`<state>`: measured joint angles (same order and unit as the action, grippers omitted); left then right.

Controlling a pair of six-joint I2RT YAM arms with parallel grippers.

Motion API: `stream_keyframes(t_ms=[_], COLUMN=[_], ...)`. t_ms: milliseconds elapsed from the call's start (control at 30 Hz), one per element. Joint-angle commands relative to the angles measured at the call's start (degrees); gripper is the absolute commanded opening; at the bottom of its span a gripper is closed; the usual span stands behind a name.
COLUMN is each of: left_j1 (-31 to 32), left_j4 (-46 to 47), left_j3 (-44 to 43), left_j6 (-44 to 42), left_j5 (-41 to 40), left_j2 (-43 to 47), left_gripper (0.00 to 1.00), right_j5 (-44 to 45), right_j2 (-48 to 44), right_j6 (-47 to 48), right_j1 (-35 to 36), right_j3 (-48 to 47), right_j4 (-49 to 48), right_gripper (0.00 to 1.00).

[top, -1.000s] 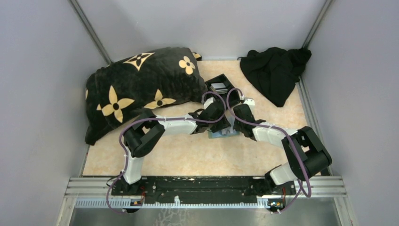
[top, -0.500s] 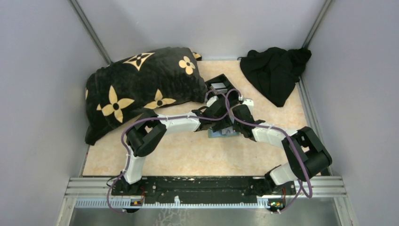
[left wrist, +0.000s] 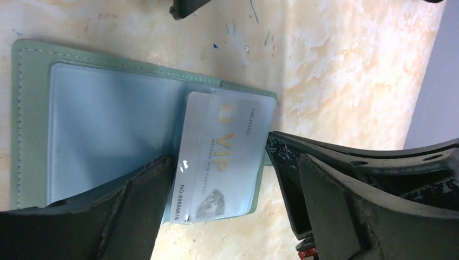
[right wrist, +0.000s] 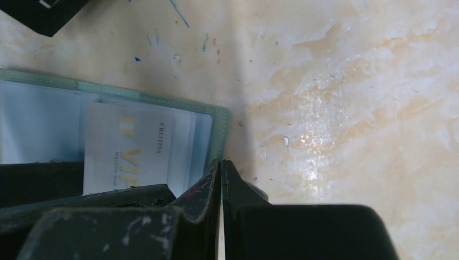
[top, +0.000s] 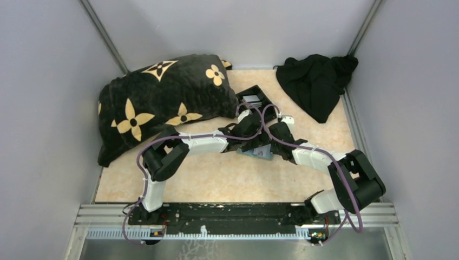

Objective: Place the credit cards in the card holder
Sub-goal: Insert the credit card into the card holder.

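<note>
card holder (left wrist: pixel 32 108) under spread left tool (left wrist: pixel 219 154)

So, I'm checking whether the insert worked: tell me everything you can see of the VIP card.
The VIP card is thin, pale and silvery, with gold VIP lettering, small print and a number along one edge. It lies flat and slightly skewed on the open card holder, at one end, seemingly partly under its clear plastic; how far is unclear. The left gripper stands open astride it; one of its fingers overlaps the card's edge in view.
</note>
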<state>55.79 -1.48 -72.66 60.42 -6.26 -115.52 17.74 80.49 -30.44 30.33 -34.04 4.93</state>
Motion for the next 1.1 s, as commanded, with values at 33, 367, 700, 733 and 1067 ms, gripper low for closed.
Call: stream_keyframes(t_ms=[33,367,700,733,1067], left_j1=[4.0,4.3,4.4,4.4,5.6], left_j4=[-14.2,-15.4,-13.9,-13.6,-16.4], left_j3=[-1.6,-2.5,1.5,1.5,-0.2], left_j6=[-4.8,-4.3,-6.1,-6.5,-8.3], left_j5=[4.9,4.0,1.0,1.2,-0.1], left_j2=[-8.2,-8.4,-4.8,-5.0,-6.7], left_gripper=[0.99,0.94,0.88,0.86,0.72], right_j5=[-10.9,-9.9,-9.3,-9.3,-8.6], right_j2=[1.0,-0.2,-0.8,-0.9,-1.3], right_j6=[-1.3,-1.2,-1.3,-1.3,-1.2], right_j1=[3.5,3.5,3.5,3.5,3.4], right_j3=[0.6,0.8,1.1,1.0,1.1], right_j4=[-0.9,-0.1,0.2,0.3,0.5], right_gripper=[0.01,0.01,0.01,0.01,0.01])
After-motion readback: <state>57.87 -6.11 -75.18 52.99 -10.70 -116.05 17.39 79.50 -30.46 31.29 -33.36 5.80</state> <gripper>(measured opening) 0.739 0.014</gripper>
